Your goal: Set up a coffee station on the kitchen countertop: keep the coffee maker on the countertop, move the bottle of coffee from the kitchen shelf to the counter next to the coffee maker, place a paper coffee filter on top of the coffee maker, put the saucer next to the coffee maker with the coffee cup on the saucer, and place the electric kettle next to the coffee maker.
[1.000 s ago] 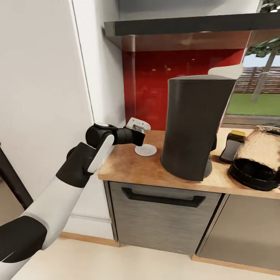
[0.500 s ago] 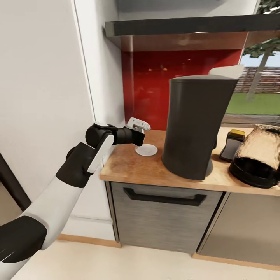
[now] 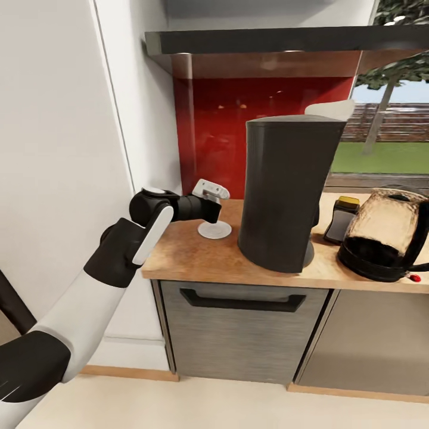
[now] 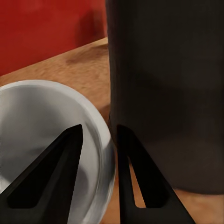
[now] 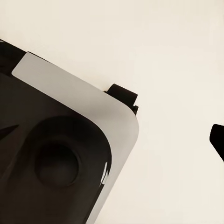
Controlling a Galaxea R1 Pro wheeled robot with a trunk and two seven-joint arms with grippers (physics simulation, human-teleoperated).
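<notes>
Since a second ago the whole picture has slid to the left, so my body has moved; the saucer [image 3: 214,230] lies at the same spot on the counter [image 3: 196,259], just left of the coffee maker [image 3: 286,193], and my left claw [image 3: 210,196] is over it as before.

From the left wrist view, my two fingers [image 4: 56,182] stand a little apart with the saucer's rim [image 4: 105,154] between them. I judge that they do not pinch this rim (the gap looks wider than the rim). Of my right claw I cannot tell the state.

The saucer is thin, stiff and glossy, so probably light, slippery and easy to chip. The rim is the only place to hold it, and I think a flat, slow slide is safer than a lift.

Nothing lies in the saucer; the cup is not on it yet. A white filter [image 3: 329,109] sits on top of the coffee maker. At the right stand the kettle [image 3: 384,241], whose inside I cannot see, and the yellow-capped coffee bottle [image 3: 339,219].
</notes>
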